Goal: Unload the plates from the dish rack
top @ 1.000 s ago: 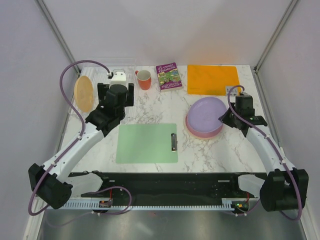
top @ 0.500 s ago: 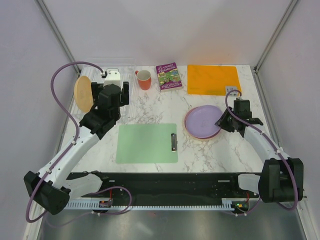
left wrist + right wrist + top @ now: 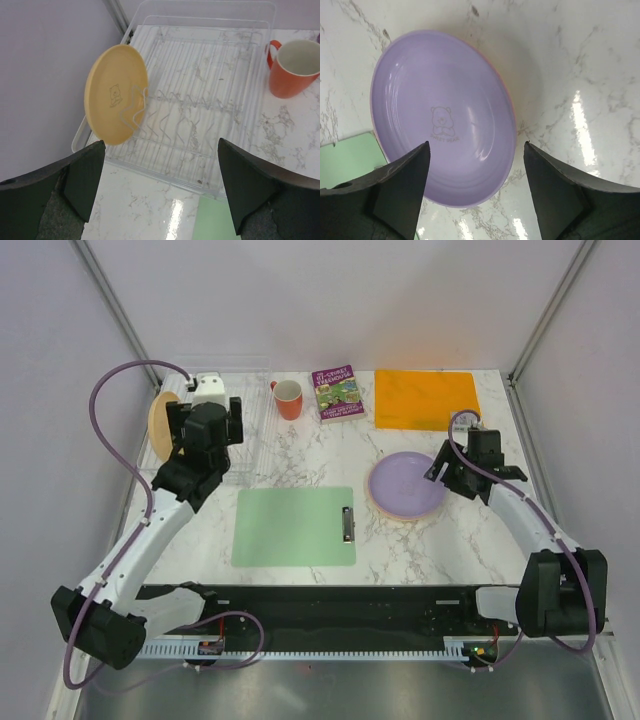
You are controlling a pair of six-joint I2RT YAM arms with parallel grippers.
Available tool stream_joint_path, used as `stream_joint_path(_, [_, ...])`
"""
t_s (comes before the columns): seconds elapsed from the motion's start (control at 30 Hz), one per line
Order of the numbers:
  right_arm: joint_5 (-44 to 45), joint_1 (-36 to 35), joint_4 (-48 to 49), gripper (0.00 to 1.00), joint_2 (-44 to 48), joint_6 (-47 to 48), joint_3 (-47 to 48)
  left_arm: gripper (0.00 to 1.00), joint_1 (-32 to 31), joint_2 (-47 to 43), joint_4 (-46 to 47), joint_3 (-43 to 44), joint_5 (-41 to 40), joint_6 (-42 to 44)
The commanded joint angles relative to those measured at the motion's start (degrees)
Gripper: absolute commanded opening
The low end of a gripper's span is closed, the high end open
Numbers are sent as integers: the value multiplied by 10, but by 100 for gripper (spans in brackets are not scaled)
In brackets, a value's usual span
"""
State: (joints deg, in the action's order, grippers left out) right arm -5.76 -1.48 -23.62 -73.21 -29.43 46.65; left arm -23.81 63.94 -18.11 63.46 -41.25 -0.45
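A tan-yellow plate (image 3: 115, 95) stands upright in a slot at the left end of the clear dish rack (image 3: 210, 100), also seen from above as the plate (image 3: 161, 426) in the rack (image 3: 245, 400). My left gripper (image 3: 160, 195) hangs open over the rack's near edge, a little right of that plate, with nothing between its fingers; in the top view this gripper (image 3: 205, 420) is beside the plate. A lilac plate (image 3: 442, 115) lies flat on a pink one whose rim (image 3: 511, 107) peeks out. My right gripper (image 3: 476, 185) is open above the lilac plate's (image 3: 405, 485) right edge, jaws well apart.
An orange-red mug (image 3: 288, 398) stands just right of the rack, then a book (image 3: 337, 392) and an orange mat (image 3: 425, 398) along the back. A green clipboard (image 3: 295, 526) lies in the middle of the marble table. Side walls close in left and right.
My right gripper has opened and let go of the lilac plate, which dropped from tilted to flat on the pink one. My left arm has swung left and back over the rack.
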Motion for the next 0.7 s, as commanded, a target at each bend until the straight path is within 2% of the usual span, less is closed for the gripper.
stream_joint_path(0.0, [116, 2, -59, 82, 32, 43, 74, 100, 66, 28, 21, 23, 18, 29])
stream_joint_path(0.1, [147, 2, -82, 84, 58, 54, 88, 100, 117, 60, 24, 32, 32, 30])
stream_joint_path(0.27, [150, 2, -85, 86, 84, 62, 92, 98, 184, 123, 55, 46, 40, 55])
stream_joint_path(0.67, [113, 2, -43, 86, 30, 50, 68, 89, 237, 232, 132, 104, 5, 124])
